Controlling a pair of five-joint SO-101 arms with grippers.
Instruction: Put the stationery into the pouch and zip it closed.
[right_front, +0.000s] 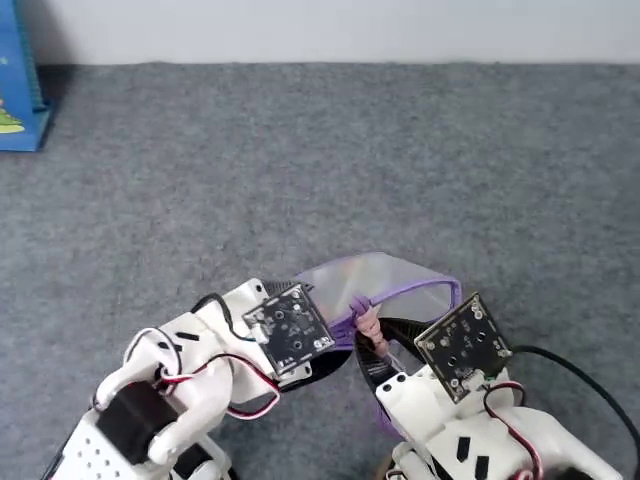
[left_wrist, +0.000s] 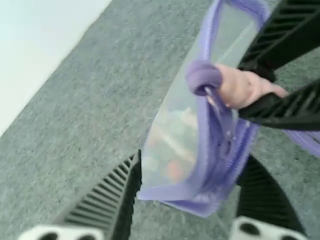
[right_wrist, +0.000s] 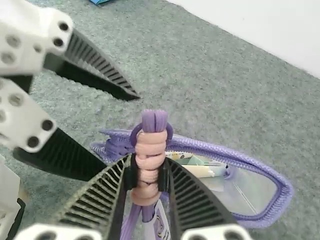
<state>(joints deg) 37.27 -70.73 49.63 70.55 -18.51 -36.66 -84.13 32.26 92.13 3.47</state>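
A clear pouch with purple trim (right_front: 395, 280) hangs above the grey mat between the two arms, its zipper partly open. Stationery (right_wrist: 194, 169) shows inside it, also as blurred coloured shapes (left_wrist: 172, 150) in the left wrist view. My right gripper (right_wrist: 148, 169) is shut on the pink and purple zipper pull (right_wrist: 149, 150), seen from above as zipper pull (right_front: 368, 325) and from the other arm as zipper pull (left_wrist: 240, 87). My left gripper (left_wrist: 192, 165) is open, its fingers flanking the pouch's near end (left_wrist: 195, 195) with the pouch (left_wrist: 180, 140) between them.
A blue box (right_front: 18, 90) stands at the far left by the white wall. Open grey mat (right_front: 320, 160) stretches beyond the pouch. Both arms crowd the near edge, their fingers close together at the pouch.
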